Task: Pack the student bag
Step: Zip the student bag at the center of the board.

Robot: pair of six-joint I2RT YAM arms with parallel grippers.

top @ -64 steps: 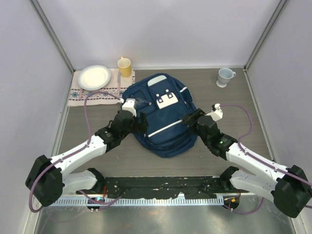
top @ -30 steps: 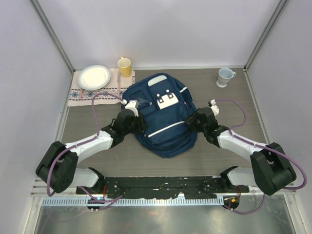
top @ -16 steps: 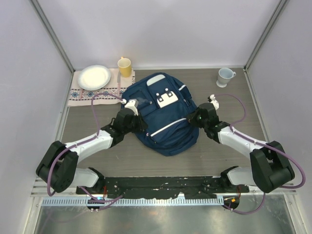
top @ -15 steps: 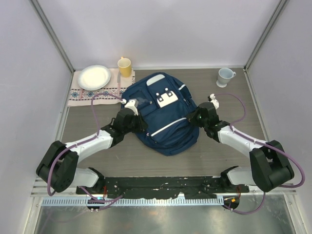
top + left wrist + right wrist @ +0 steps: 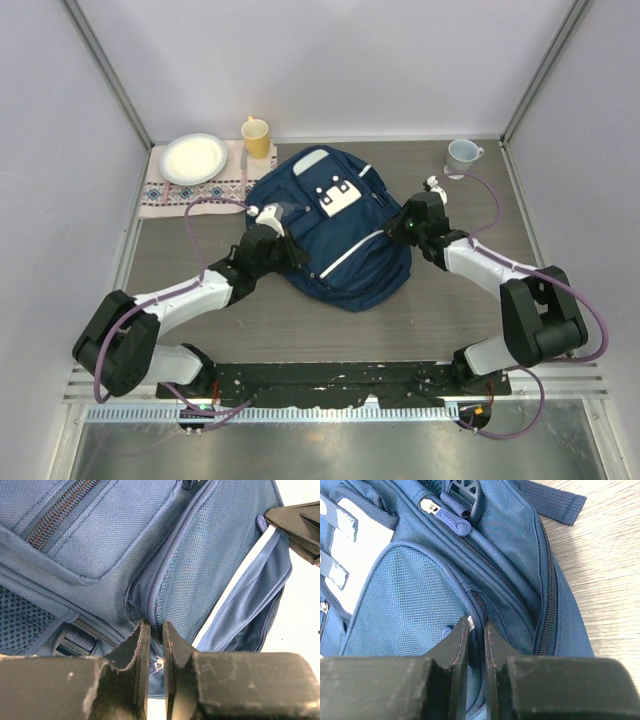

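The student bag, navy blue with white stripes and a white front flap, lies flat in the middle of the table. My left gripper is at its left side, shut on a fold at the edge of the bag's front pocket. In the left wrist view the jaws stand nearly together with blue fabric pinched between them. My right gripper is at the bag's right side. In the right wrist view its jaws are shut on fabric beside a zipper of the student bag.
A white plate rests on a patterned cloth at the back left, with a yellow cup beside it. A pale mug stands at the back right. Purple cables loop from both wrists. Grey walls enclose the table.
Both grippers have closed on the bag's sides. The bag has since turned slightly.
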